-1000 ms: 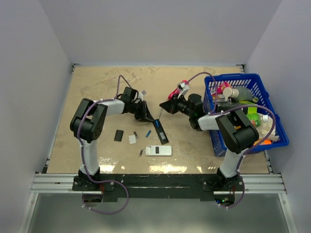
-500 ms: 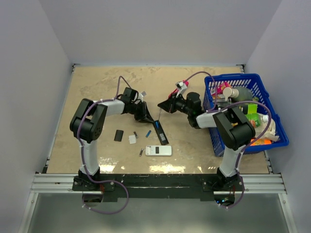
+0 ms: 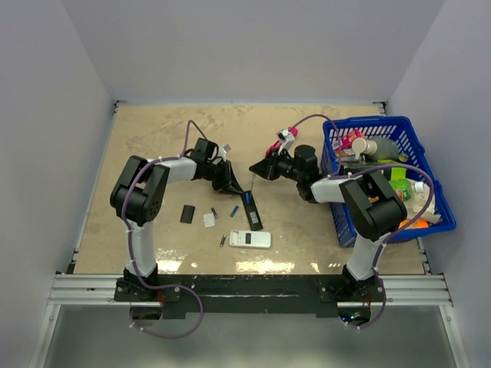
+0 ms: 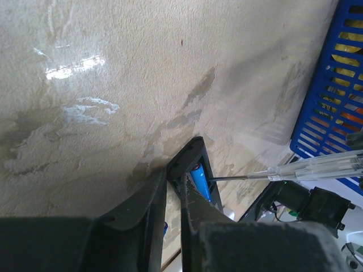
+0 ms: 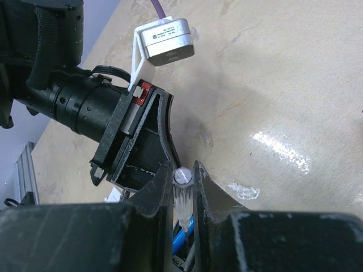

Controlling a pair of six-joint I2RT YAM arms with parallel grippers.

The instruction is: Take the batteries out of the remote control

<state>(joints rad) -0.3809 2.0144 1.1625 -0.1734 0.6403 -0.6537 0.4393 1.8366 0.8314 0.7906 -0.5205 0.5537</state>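
Note:
A black remote control (image 3: 252, 209) lies open on the table with a blue battery (image 4: 199, 180) in its compartment. My left gripper (image 3: 232, 185) is shut on the remote's far end wall (image 4: 190, 157). My right gripper (image 3: 259, 169) is shut on a clear-handled screwdriver (image 5: 183, 190), and the screwdriver's shaft (image 4: 238, 178) touches the blue battery, which also shows in the right wrist view (image 5: 181, 241). A loose blue battery (image 3: 234, 208) and a greyish battery (image 3: 222, 240) lie on the table near a white remote (image 3: 250, 239).
A flat black cover (image 3: 187, 214) and a white cover (image 3: 209, 220) lie left of the remotes. A blue basket (image 3: 406, 126) full of items stands at the right, and it also shows in the left wrist view (image 4: 334, 85).
My right gripper has shifted slightly left with the screwdriver, and the black remote's near end has swung a little left. The left gripper keeps its hold.

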